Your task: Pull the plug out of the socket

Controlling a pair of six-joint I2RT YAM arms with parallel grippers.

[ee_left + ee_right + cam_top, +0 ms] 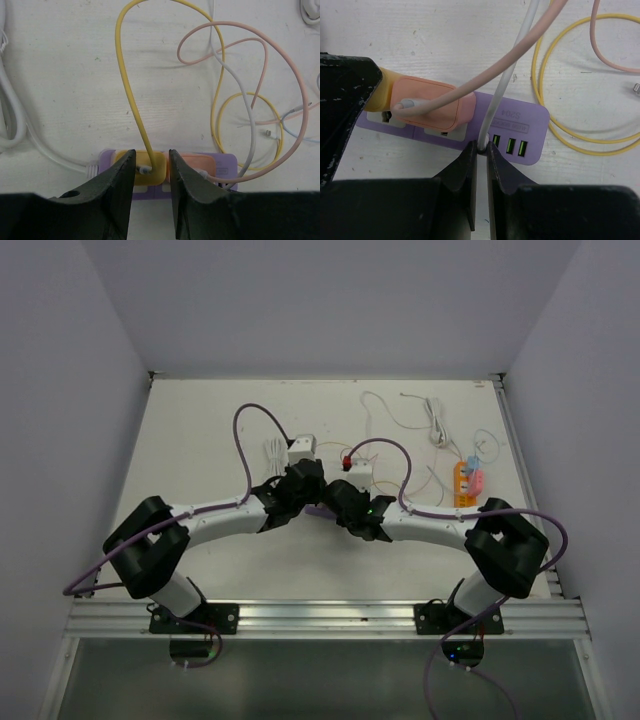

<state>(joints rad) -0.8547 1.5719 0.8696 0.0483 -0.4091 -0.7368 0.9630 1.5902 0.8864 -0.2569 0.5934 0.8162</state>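
My left pincer (151, 156) is part open over the yellow plug (156, 174), which sits in the purple power strip (532, 120) on the surface (65, 75), right beside the pink plug (430, 105). My right pincer (481, 150) is pinched tight on the white cable (507, 75) at the strip's USB ports.

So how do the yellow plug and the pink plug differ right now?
The yellow plug sits below the part-open fingers of the left gripper; the pink plug lies outside them. The yellow plug carries a yellow cable, the pink plug a pink cable. Both are seated side by side in the purple power strip.
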